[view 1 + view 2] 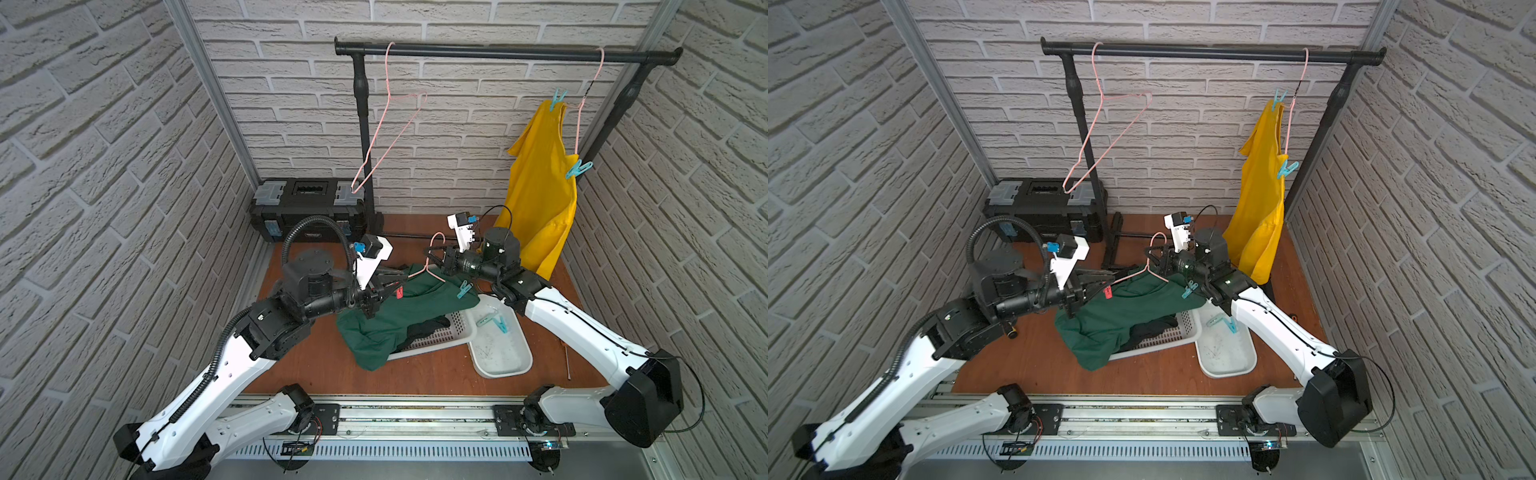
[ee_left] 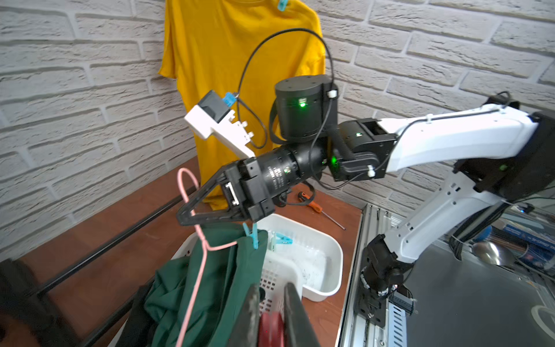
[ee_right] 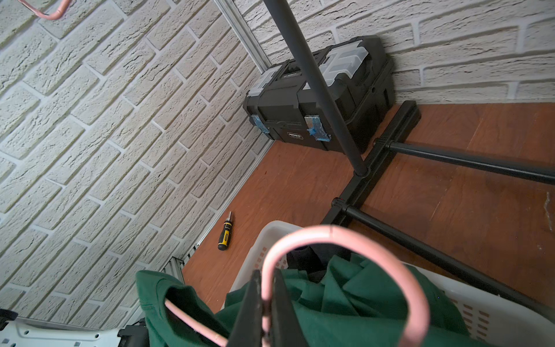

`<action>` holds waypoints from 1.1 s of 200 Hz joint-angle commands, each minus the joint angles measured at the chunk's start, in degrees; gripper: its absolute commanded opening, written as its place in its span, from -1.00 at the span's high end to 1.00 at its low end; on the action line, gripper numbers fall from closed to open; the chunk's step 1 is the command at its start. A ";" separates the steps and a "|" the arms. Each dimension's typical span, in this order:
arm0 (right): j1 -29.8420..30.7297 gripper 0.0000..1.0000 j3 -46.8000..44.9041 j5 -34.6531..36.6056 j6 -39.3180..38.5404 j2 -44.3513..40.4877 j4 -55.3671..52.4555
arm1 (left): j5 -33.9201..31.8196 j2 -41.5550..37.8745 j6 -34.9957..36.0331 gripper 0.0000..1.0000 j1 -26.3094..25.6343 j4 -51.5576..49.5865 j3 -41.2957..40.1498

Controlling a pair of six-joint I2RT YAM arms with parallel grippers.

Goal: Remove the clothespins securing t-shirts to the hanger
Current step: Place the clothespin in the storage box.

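Observation:
My left gripper (image 2: 271, 289) is shut on the red clothespin (image 2: 271, 329), pulled off the shoulder of the dark green t-shirt (image 1: 399, 320). That shirt hangs from a pink hanger (image 3: 330, 234) over the basket. My right gripper (image 3: 267, 273) is shut on the hanger's hook. A teal clothespin (image 1: 464, 289) pins the green shirt's other shoulder. The yellow t-shirt (image 1: 540, 199) hangs on the rail with two teal clothespins (image 1: 557, 99) (image 1: 578, 169). A black t-shirt (image 1: 428, 328) lies in the basket, half under the green one.
A white slotted basket (image 1: 451, 338) and a white tray (image 1: 505, 357) holding two teal clothespins (image 1: 494, 322) sit on the brown floor. An empty pink hanger (image 1: 390, 137) hangs on the black rail (image 1: 498, 52). A black toolbox (image 1: 309, 208) stands at the back left. A screwdriver (image 3: 225, 232) lies by the wall.

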 commanded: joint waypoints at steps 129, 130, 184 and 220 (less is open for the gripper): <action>0.44 0.95 1.97 -1.64 -1.47 -2.09 -0.50 | -22.44 31.96 1.92 0.72 -25.02 66.61 -22.30; 0.39 0.95 1.92 -1.63 -1.54 -2.15 -0.56 | -22.59 32.09 1.86 0.72 -25.12 66.81 -22.35; 0.35 0.95 1.86 -1.18 -1.55 -2.67 -1.09 | -26.22 44.00 2.37 0.60 -27.44 78.35 -19.92; 0.31 0.95 1.25 -1.23 -0.88 -3.09 -0.40 | -26.87 48.12 1.68 0.31 -27.42 78.53 -16.96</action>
